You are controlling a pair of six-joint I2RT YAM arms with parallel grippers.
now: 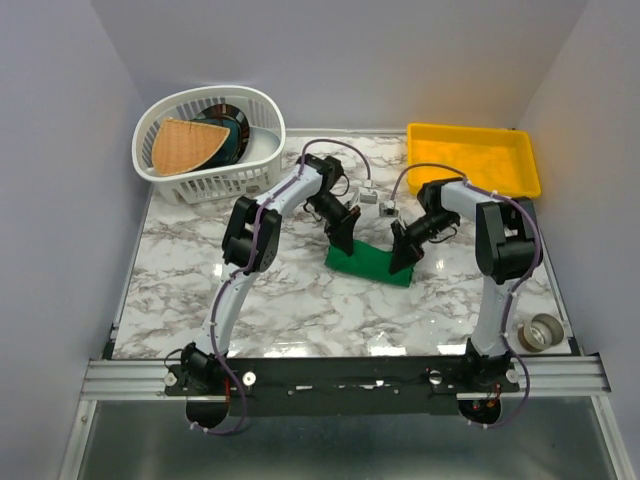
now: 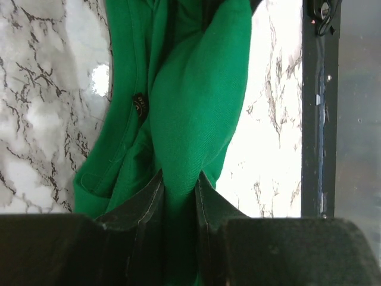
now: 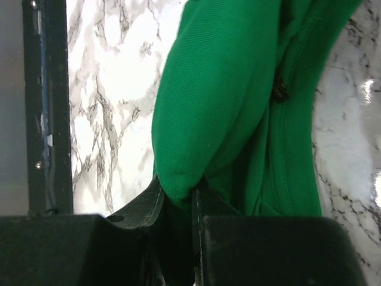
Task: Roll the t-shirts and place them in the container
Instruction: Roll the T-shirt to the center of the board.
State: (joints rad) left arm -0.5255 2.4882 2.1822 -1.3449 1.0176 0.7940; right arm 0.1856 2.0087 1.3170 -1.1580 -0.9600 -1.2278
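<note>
The green t-shirt lies as a short roll in the middle of the marble table. My left gripper is at the roll's left end, my right gripper at its right end. In the left wrist view the left gripper is shut on a thick fold of the t-shirt, with fabric filling the gap between the fingers. In the right wrist view the right gripper pinches the rounded edge of the t-shirt in the same way.
A white laundry basket with dark and orange items stands at the back left. A yellow tray sits at the back right. A roll of tape lies near the right arm's base. The small white parts behind the shirt are my wrist cameras.
</note>
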